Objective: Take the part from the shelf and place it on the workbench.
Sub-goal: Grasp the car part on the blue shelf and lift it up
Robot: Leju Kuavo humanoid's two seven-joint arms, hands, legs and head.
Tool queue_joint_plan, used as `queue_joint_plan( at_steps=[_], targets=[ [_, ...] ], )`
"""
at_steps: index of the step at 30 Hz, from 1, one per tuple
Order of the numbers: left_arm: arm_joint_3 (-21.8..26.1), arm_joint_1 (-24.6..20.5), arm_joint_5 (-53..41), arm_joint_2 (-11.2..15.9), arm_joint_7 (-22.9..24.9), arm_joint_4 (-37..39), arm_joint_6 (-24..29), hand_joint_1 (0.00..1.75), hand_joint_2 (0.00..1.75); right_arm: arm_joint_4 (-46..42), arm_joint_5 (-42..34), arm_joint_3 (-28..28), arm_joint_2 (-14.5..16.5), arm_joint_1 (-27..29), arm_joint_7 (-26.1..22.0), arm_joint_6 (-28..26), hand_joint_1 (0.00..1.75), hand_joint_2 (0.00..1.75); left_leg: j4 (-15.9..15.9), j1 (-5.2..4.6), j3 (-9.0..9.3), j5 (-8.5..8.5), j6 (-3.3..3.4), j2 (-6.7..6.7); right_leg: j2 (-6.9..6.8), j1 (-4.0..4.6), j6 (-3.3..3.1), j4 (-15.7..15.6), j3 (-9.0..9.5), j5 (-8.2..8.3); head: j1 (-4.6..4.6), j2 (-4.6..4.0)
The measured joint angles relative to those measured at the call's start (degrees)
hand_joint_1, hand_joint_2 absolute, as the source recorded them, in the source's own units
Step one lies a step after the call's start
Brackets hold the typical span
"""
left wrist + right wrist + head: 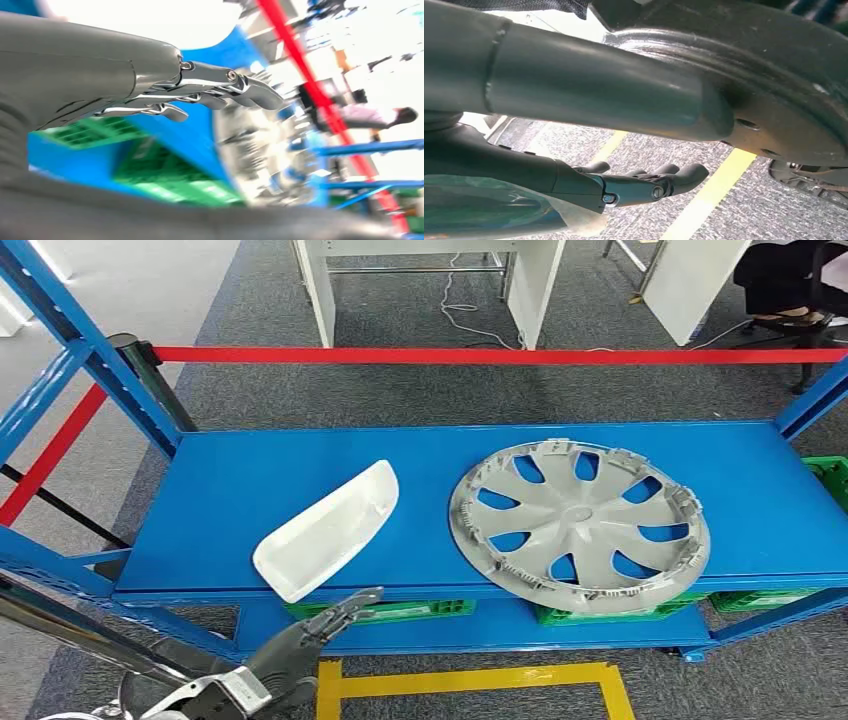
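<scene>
While the blue shelf (230, 490) stretched across the head view, two parts lay on its top level: a white curved cover (328, 530) toward the robot's left, one end reaching the front edge, and a silver wheel cover (579, 526) to the right of it, face down with its rim overhanging that edge, the two well apart. Green crates (600, 612) sat on the level beneath, a red barrier tape (480, 356) ran behind the shelf, and yellow floor tape (470, 678) marked the carpet in front. The left hand (318, 628) rose from below the shelf's front edge, just under the white cover, its fingers stretched out and loosely apart, holding nothing and touching nothing. From the left wrist view, those fingers (220, 92) were extended side by side in open air, with the blurred wheel cover (260, 150) and shelf beyond them. From the right wrist view, the right hand (644, 182) hung over grey carpet and a yellow floor line (709, 195), its fingers straight and empty, beside dark parts of the robot.
</scene>
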Motion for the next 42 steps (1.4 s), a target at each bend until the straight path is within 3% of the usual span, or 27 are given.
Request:
queue_joint_plan(
  at_steps=[6,14,23,29,36,42],
  targets=[
    [2.91,-0.05,1.12,-1.71,0.28,-3.53,4.78,0.00,1.75,0.02,-0.40,0.00,0.00,0.19,-0.43,-0.68,0.00,0.00,0.00,0.00,0.00,0.00,0.00,0.00,0.00,0.00,0.00,0.00,0.00,0.00,0.01,0.00],
    [6.44,-0.58,-2.11,-1.82,5.02,-8.90,10.69,0.00,1.75,0.13,-0.53,-0.15,-0.02,0.55,-1.48,-1.92,0.00,0.00,0.00,0.00,-0.01,0.00,0.00,0.00,0.01,0.00,0.00,0.00,0.00,0.00,0.01,0.00],
    [10.37,-0.56,-2.98,0.68,5.53,-10.77,11.85,0.00,1.75,0.07,0.46,-0.22,-0.75,0.77,-5.85,-2.02,0.00,0.00,0.00,0.00,-0.01,0.00,0.00,0.00,0.02,0.00,0.00,0.01,0.00,0.00,0.01,0.00],
    [15.05,3.69,-5.39,3.06,5.61,-13.01,14.73,0.00,1.75,-2.57,1.55,-0.25,-3.64,1.51,-11.70,-3.86,0.00,0.00,0.00,0.00,-0.02,-0.01,0.00,0.01,0.05,-0.01,0.00,0.01,-0.02,-0.01,0.01,0.01],
    [20.93,8.56,-11.83,6.57,8.60,-14.37,17.54,0.00,1.75,-6.22,0.79,-0.35,-6.26,2.79,-12.12,-5.24,0.00,0.00,-0.01,0.00,-0.03,-0.02,-0.01,0.01,0.03,0.02,0.00,0.01,-0.04,-0.03,0.00,0.01],
    [22.59,9.34,-15.72,7.87,11.94,-12.99,17.34,0.00,1.75,-7.40,0.86,-0.37,-7.28,2.96,-11.67,-5.45,0.00,0.00,-0.01,0.02,-0.01,0.00,-0.01,0.01,0.03,0.01,-0.01,0.02,-0.01,-0.01,0.01,0.01]
  ],
)
